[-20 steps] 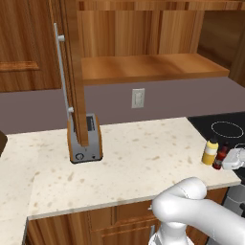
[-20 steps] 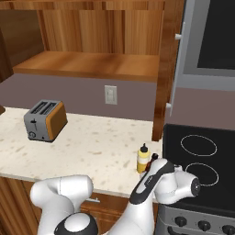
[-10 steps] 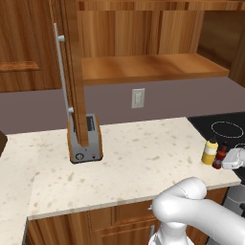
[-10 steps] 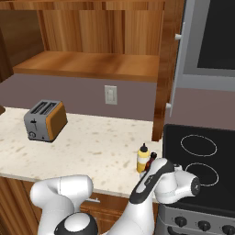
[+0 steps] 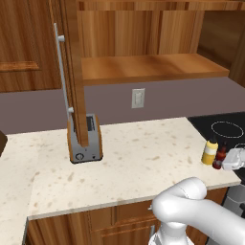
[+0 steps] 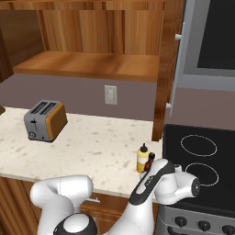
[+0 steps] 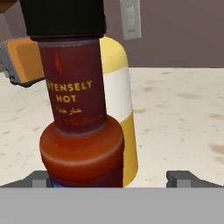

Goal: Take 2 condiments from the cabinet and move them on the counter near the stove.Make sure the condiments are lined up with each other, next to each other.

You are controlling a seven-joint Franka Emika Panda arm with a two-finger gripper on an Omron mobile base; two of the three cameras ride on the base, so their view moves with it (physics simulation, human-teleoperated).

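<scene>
The hand is released, its fingertips spread wide on either side of the dark red sauce bottle, not gripping it. Just behind that stands the yellow squeeze bottle, both upright on the worktop beside the stove.

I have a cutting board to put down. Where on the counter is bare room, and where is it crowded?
The counter lies bare between the toaster and the yellow bottle, out to its front edge. It is crowded at the stove end, where the yellow bottle and the red sauce bottle stand side by side with the open gripper around the red one.
</scene>
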